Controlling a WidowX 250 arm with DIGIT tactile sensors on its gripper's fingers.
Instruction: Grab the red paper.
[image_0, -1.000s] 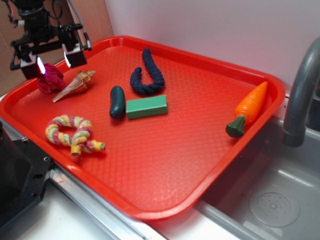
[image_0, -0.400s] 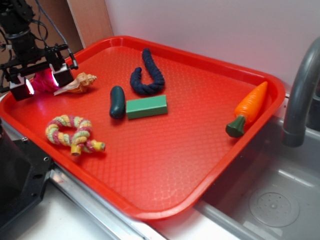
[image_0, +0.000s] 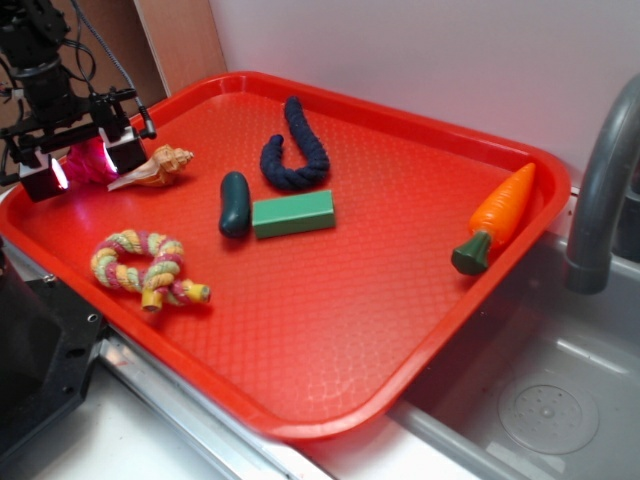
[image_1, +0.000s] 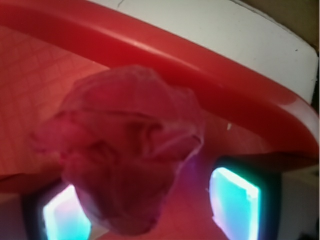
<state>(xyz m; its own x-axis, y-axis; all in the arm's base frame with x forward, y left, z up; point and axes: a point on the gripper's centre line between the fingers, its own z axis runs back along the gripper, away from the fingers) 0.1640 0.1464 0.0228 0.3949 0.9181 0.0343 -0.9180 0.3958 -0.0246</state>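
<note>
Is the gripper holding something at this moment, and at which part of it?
Not clearly yet. The gripper stands open around the red paper, one finger on each side; whether the pads touch it cannot be told.

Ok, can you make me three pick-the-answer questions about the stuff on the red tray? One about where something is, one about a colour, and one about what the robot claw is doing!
1. Where is the green block?
A. beside the dark green pickle
B. touching the carrot
C. in the sink

2. What colour is the curved rope at the back of the tray?
A. yellow
B. dark blue
C. white

3. What is the gripper doing?
A. hanging over the carrot
B. pinching the shell
C. sitting open around the red paper

Answers:
1 A: the block lies right next to the pickle, mid-tray, far from the carrot.
2 B: that rope is navy; the yellow-and-pink rope is at the front.
3 C: the wrist view shows the paper between both lit fingers, with a gap on the right side.
</note>
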